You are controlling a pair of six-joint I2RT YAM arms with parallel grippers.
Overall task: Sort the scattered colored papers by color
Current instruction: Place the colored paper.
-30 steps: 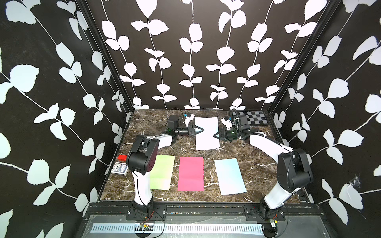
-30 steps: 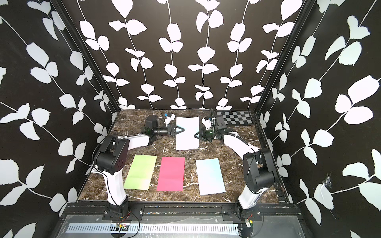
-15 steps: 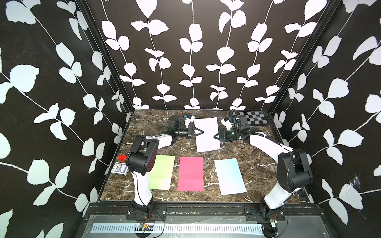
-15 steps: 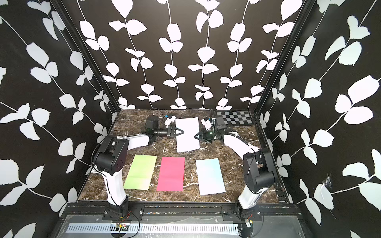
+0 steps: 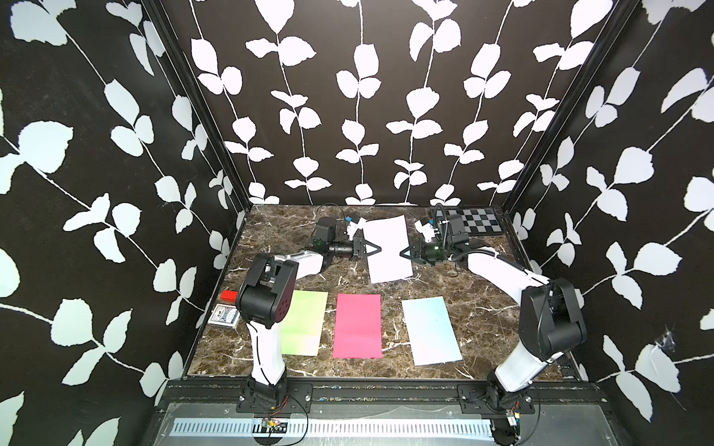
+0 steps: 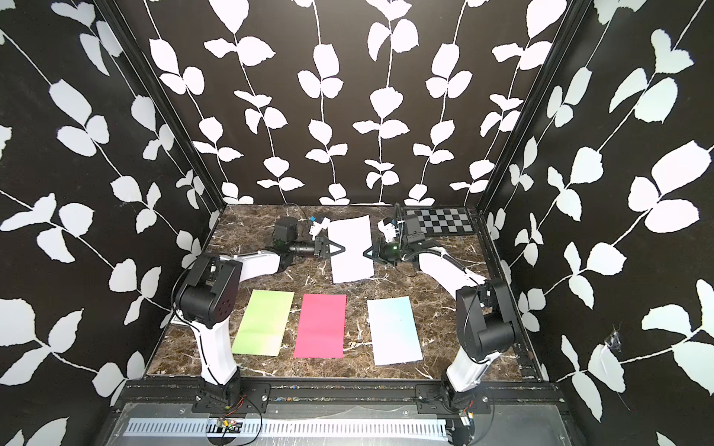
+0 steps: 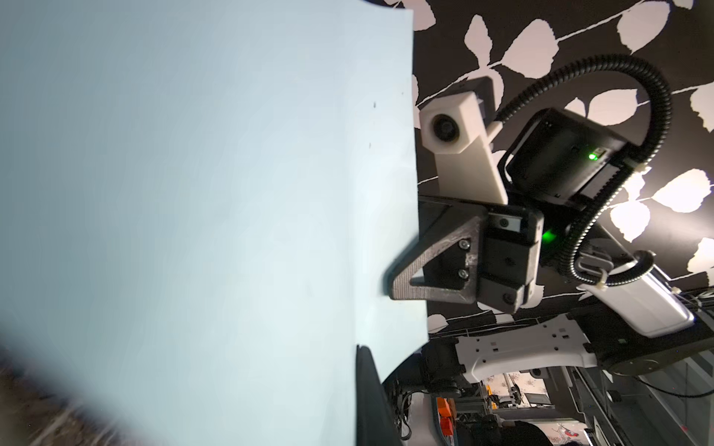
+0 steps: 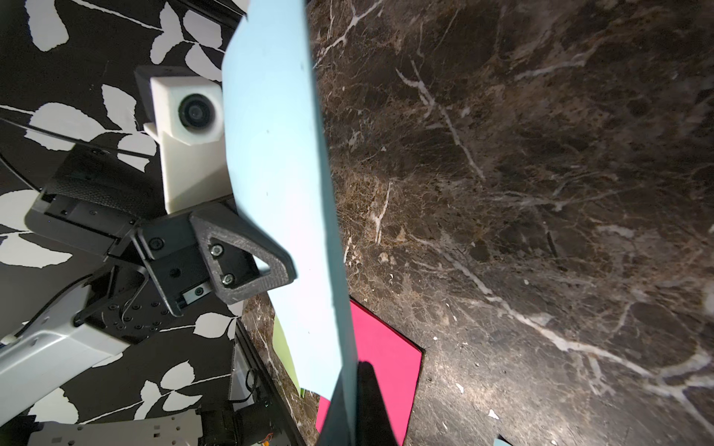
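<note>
At the far centre of the brown marble surface (image 5: 483,309), one thin light blue paper sheet (image 5: 387,247) hung raised. The left gripper (image 5: 379,249) was closed on its left edge and the right gripper (image 5: 402,253) on its right, likely to keep it taut for carrying. Near row, left to right: one light green sheet (image 5: 303,322), one hot pink sheet (image 5: 357,326), one flat-lying light blue sheet (image 5: 430,330), the likely destination. Sheets counted: four. Grippers: two.

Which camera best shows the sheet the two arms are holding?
A top view: the whole sheet shows, the left pincer and right pincer pinching opposite edges, though it looks white. The left wrist shows its pale blue, cropped; the right wrist, a slanted strip.
</note>
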